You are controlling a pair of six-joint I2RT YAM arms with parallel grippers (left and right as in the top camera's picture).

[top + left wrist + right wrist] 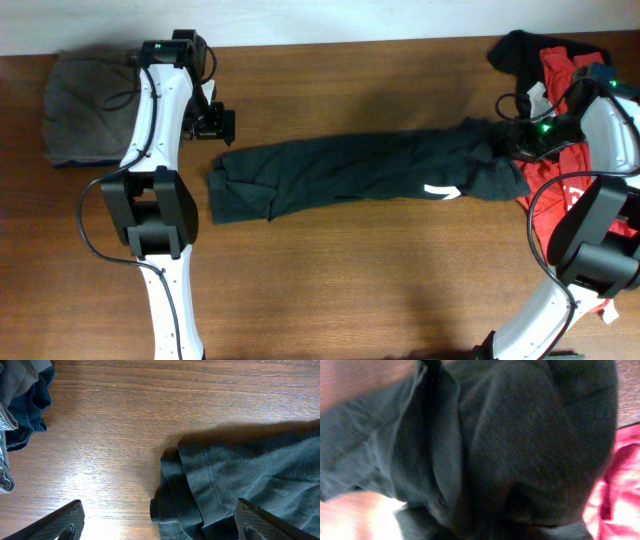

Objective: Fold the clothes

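Observation:
A large black T-shirt (340, 175) lies bunched in a long band across the middle of the table, with a bit of white print (440, 190) near its right end. My left gripper (215, 125) is open just above the shirt's left end. In the left wrist view its fingers (160, 527) straddle the folded corner of the shirt (210, 485). My right gripper (510, 148) is at the shirt's right end. Gathered black cloth (510, 450) fills the right wrist view, hides the fingers, and converges at the jaws.
A pile of red T-shirts (570, 170) lies at the right edge, with red cloth also in the right wrist view (620, 475). Another black garment (520, 50) sits at the back right. A folded grey garment (80, 110) is at the back left.

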